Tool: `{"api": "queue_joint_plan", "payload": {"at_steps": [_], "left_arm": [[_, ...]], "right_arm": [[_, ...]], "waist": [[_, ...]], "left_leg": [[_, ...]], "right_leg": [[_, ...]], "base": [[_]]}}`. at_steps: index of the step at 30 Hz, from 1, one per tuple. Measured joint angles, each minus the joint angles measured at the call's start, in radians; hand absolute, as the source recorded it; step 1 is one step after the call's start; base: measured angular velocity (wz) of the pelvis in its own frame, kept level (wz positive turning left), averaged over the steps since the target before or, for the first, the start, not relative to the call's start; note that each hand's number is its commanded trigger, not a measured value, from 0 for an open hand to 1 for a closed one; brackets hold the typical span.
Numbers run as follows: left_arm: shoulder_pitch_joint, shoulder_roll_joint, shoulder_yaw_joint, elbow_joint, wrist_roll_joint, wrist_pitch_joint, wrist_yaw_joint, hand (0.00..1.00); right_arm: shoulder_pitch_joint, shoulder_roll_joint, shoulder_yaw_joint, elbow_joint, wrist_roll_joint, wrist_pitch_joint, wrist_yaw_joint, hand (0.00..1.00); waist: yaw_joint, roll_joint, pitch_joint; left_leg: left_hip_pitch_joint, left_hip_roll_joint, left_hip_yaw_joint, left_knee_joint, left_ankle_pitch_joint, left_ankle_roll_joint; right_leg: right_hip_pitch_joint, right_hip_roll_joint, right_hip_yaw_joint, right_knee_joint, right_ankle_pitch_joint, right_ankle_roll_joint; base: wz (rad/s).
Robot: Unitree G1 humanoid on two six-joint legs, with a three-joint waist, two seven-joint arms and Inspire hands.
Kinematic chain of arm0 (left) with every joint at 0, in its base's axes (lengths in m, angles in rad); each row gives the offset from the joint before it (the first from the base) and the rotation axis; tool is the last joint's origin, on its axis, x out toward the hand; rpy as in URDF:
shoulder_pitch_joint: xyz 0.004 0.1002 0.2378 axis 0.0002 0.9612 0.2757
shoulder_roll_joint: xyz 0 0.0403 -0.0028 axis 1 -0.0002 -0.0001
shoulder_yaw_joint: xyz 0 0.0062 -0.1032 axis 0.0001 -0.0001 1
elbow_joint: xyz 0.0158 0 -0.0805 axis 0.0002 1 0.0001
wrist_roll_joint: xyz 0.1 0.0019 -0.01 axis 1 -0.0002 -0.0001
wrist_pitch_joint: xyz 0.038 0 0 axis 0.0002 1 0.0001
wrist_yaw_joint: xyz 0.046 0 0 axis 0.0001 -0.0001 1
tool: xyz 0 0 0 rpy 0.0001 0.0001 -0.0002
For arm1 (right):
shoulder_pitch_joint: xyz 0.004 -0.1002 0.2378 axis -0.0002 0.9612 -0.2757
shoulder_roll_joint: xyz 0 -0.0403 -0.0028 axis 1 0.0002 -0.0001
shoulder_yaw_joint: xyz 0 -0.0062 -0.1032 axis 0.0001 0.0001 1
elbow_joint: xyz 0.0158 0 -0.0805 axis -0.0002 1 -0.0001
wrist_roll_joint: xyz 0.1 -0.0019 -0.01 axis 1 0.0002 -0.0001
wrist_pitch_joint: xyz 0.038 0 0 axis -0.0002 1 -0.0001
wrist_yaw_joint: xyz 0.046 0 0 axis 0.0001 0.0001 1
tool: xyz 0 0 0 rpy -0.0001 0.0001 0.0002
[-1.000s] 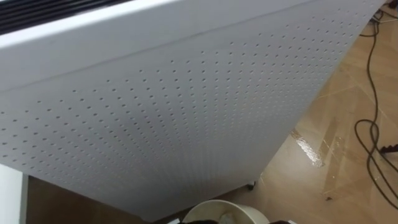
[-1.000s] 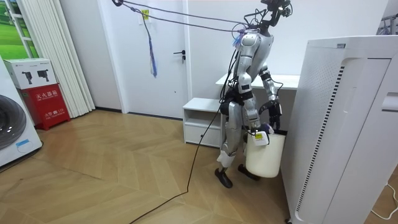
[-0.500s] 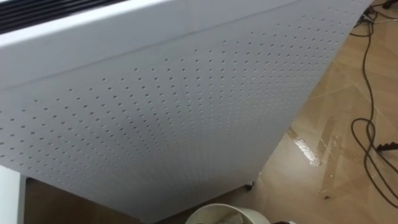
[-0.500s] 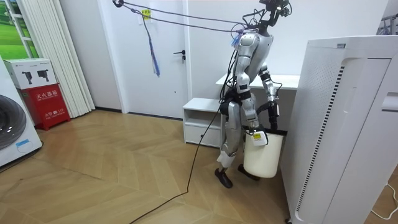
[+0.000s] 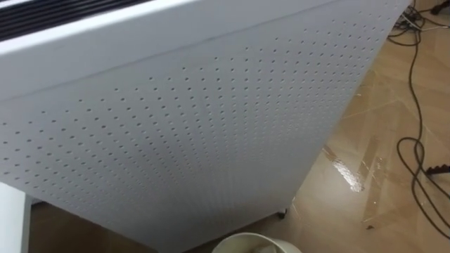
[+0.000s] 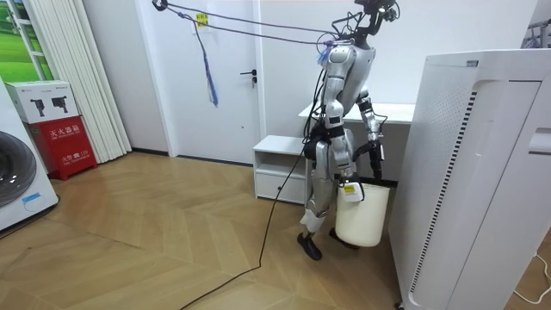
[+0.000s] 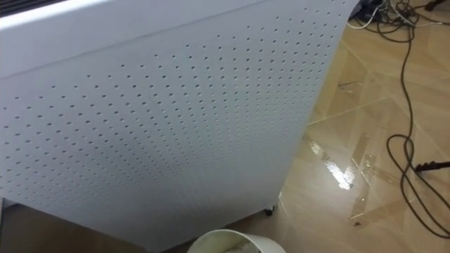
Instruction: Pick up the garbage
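1. Standing on the wooden floor (image 6: 172, 224) hard against a tall white perforated unit (image 5: 176, 126), facing it, with a low white cabinet (image 6: 280, 164) behind.
2. Carrying a white bin (image 6: 362, 215) low in front, just beside the unit's lower corner. In the eye views, catching just a sliver of rim (image 5: 246, 237) at the bottom edge, under the panel.
3. Noting right hand (image 6: 348, 182) at the bin's near rim. Grip nearly closed, most likely on the bin.
4. Noting left hand (image 6: 376, 160) down on the far side, above the rim and near the unit. Cannot tell its state, open or closed.
5. Since a second ago: bin drawn slightly toward the room view's left, off the unit's side, and torso a touch more upright. Seeing less rim in the eye views than before, and no more of the dark shapes at it. Reading that as a move of the bin, not as head movement.
6. Making out no loose garbage on the floor ahead, only dark cables (image 5: 422, 169) well off to the right. Glimpsing something pale inside the bin, too little to name.
7. Judging this a carrying stage, with nothing picked as far as visible. Probably calls next for a turn away from the panel, minding the unit's corner and caster (image 5: 283, 211).
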Motion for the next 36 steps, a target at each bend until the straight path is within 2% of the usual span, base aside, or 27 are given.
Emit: {"api": "queue_joint_plan", "payload": {"at_steps": [2,6,8,10,14,15,17,24,28,36], "left_arm": [[0.028,-0.002,0.019,0.017,-0.004,-0.019,0.025,0.0],[0.085,-0.011,0.077,0.063,-0.03,-0.053,0.053,0.0],[0.133,-0.011,0.145,0.117,-0.107,-0.069,0.072,0.0],[0.157,-0.012,0.19,0.148,-0.164,-0.07,0.09,0.0],[0.183,-0.025,0.235,0.21,-0.246,-0.069,0.127,0.0],[0.192,-0.033,0.247,0.218,-0.264,-0.069,0.147,0.0],[0.199,-0.053,0.271,0.239,-0.3,-0.069,0.165,0.0],[0.204,-0.072,0.291,0.281,-0.356,-0.058,0.174,0.0],[0.219,-0.103,0.389,0.321,-0.37,-0.046,0.174,0.0],[0.219,-0.114,0.496,0.389,-0.415,-0.015,0.174,0.0]], "right_arm": [[0.041,0.0,-0.008,0.012,0.016,-0.008,0.0,1.0],[0.101,-0.001,-0.056,0.042,0.03,-0.032,0.002,1.0],[0.164,0.003,-0.114,0.053,0.07,-0.039,0.02,1.0],[0.203,0.005,-0.151,0.054,0.098,-0.039,0.022,1.0],[0.259,0.007,-0.203,0.054,0.14,-0.036,0.007,1.0],[0.267,0.007,-0.21,0.053,0.148,-0.035,-0.001,1.0],[0.276,0.009,-0.226,0.055,0.145,-0.034,-0.009,1.0],[0.288,0.017,-0.241,0.057,0.133,-0.025,-0.012,1.0],[0.297,0.035,-0.257,0.064,0.124,-0.024,-0.014,1.0],[0.287,0.06,-0.318,0.097,0.102,0.016,-0.017,1.0]], "waist": [[-0.004,-0.008,-0.0103],[-0.014,-0.022,-0.0241],[-0.031,-0.033,-0.0312],[-0.03,-0.044,-0.0389],[-0.034,-0.055,-0.0374],[-0.032,-0.063,-0.0344],[-0.028,-0.067,-0.0339],[-0.028,-0.067,-0.033],[-0.022,-0.068,-0.0297],[-0.021,-0.065,-0.0287]], "left_leg": [[0.033,-0.002,0.006,-0.02,0.0,0.0],[0.105,-0.003,0.017,-0.052,0.0,-0.001],[0.162,-0.004,0.02,-0.068,-0.007,-0.005],[0.205,-0.002,0.029,-0.087,-0.014,-0.009],[0.278,-0.004,0.028,-0.112,-0.02,-0.016],[0.295,-0.004,0.03,-0.124,-0.02,-0.017],[0.32,-0.003,0.048,-0.134,-0.023,-0.023],[0.347,-0.004,0.056,-0.136,-0.031,-0.027],[0.382,-0.004,0.06,-0.134,-0.051,-0.033],[0.397,-0.009,0.05,-0.113,-0.067,-0.03]], "right_leg": [[0.03,-0.001,0.001,-0.017,0.0,0.001],[0.099,0.0,0.002,-0.062,0.003,0.005],[0.171,0.008,0.0,-0.11,0.008,0.009],[0.212,0.013,0.005,-0.138,0.012,0.008],[0.291,0.016,0.005,-0.179,0.014,0.008],[0.308,0.018,0.008,-0.192,0.015,0.006],[0.327,0.021,0.02,-0.205,0.017,0.003],[0.363,0.023,0.029,-0.227,0.019,0.0],[0.407,0.026,0.027,-0.244,0.018,0.0],[0.437,0.023,0.013,-0.243,0.012,0.005]], "base": [[-0.02],[0.0],[0.04],[-0.09],[-0.03],[-0.1],[-0.2],[-0.05],[0.0],[0.04]]}}
